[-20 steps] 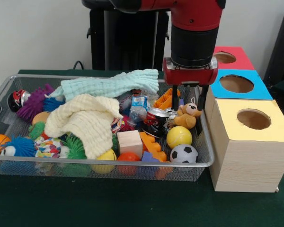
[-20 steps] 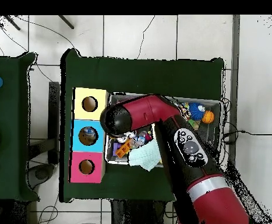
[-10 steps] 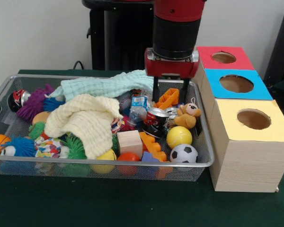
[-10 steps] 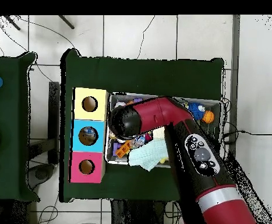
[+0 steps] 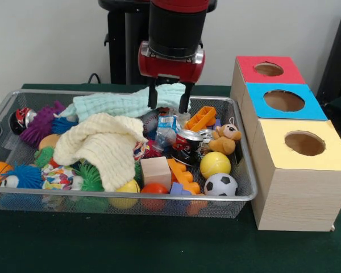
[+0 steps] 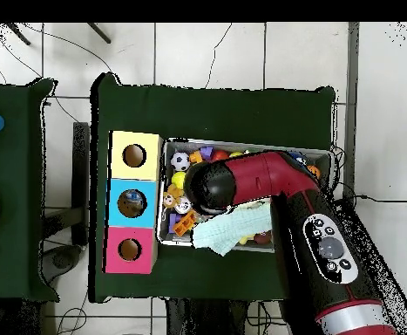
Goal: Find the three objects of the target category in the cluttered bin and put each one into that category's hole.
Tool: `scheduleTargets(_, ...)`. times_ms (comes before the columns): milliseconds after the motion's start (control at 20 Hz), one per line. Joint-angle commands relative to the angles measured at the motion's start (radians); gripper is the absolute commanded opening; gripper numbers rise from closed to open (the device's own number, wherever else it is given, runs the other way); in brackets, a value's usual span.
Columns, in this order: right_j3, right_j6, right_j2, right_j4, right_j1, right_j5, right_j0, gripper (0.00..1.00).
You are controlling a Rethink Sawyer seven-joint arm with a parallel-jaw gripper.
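The bin (image 5: pixel 247 170) sits on the green bench (image 5: pixel 159 244), crammed with toys, with three boxes lined up to its right: yellow (image 5: pixel 301 170) nearest, blue (image 5: pixel 284 101) behind it, red (image 5: pixel 268 69) at the far end, each with a round hole on top. The pincer (image 5: pixel 169 102) hangs over the far side of the bin, its two dark fingers (image 5: pixel 152 96) parted with clear space between them and nothing held, tips just above the mint cloth (image 5: pixel 125 103). To my eye this is the searching step, nothing picked yet. A cream cloth (image 5: pixel 105 145) covers much of the middle, so things may lie hidden under both cloths. Near the right end lie a small teddy bear (image 5: pixel 224 138), a yellow ball (image 5: pixel 215 164), a football (image 5: pixel 220 185) and a crushed can (image 5: pixel 187 146). Next it probably needs to drop straight down and either pinch the mint cloth aside or settle on one toy without snagging cloth
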Motion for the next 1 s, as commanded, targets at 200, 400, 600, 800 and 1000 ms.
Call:
scheduleTargets(200,0.015,-0.007,-0.101,-0.074,0.138,0.025,0.030,1.00)
scheduleTargets(400,-0.010,0.010,-0.116,-0.085,0.198,-0.038,0.043,1.00)
scheduleTargets(600,-0.019,0.023,-0.115,-0.068,0.234,-0.071,0.055,1.00)
scheduleTargets(800,-0.038,0.025,-0.116,-0.062,0.285,-0.115,0.060,1.00)
scheduleTargets(1000,-0.063,0.019,-0.112,-0.047,0.340,-0.141,0.054,1.00)
